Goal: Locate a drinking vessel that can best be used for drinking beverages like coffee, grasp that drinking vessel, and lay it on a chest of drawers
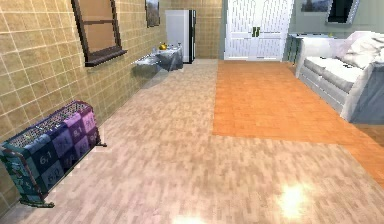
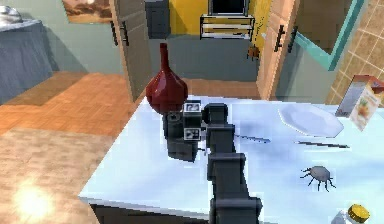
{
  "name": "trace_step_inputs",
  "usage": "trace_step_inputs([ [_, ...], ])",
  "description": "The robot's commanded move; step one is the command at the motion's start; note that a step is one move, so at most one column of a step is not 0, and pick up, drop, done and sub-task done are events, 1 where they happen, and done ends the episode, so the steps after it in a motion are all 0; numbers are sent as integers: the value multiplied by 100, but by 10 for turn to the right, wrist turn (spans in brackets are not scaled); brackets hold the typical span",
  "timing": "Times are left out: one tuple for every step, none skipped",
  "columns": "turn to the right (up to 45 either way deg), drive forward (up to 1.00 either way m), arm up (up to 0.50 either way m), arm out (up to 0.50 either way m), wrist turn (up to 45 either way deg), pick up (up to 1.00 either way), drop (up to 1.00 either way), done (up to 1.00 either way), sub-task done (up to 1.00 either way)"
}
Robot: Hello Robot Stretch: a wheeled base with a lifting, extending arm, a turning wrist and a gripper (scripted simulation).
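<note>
In the forward view, bare floor runs to a white double door (image 1: pixel 258 28), with a fridge (image 1: pixel 181 35) left of it and a sofa (image 1: pixel 340 72) along the view's right. A low patterned object (image 1: pixel 52 150) stands against the tiled wall; whether it is the chest of drawers I cannot tell. The open floor would suit a base carrying something off.

In the arm side view, the arm (image 2: pixel 230 180) reaches over the table (image 2: pixel 140 175) from its near edge. That puts the gripper (image 2: pixel 178 138) close by a red vase (image 2: pixel 164 88) at the far edge. With the vase behind it, I cannot tell whether the gripper holds anything, nor how its fingers stand. A white plate (image 2: pixel 312 121) and a box (image 2: pixel 365 102) sit toward the far right corner. Where the drinking vessel stands I cannot tell, and I judge the vase to be no coffee cup.
</note>
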Motion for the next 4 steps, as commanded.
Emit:
trace_step_inputs([
  [0, 0, 0, 0, 0, 100, 0, 0, 0],
  [0, 0, 8, 0, 0, 0, 0, 0, 0],
  [0, 0, 0, 0, -450, 0, 0, 0, 0],
  [0, 0, 0, 0, -450, 0, 0, 0, 0],
])
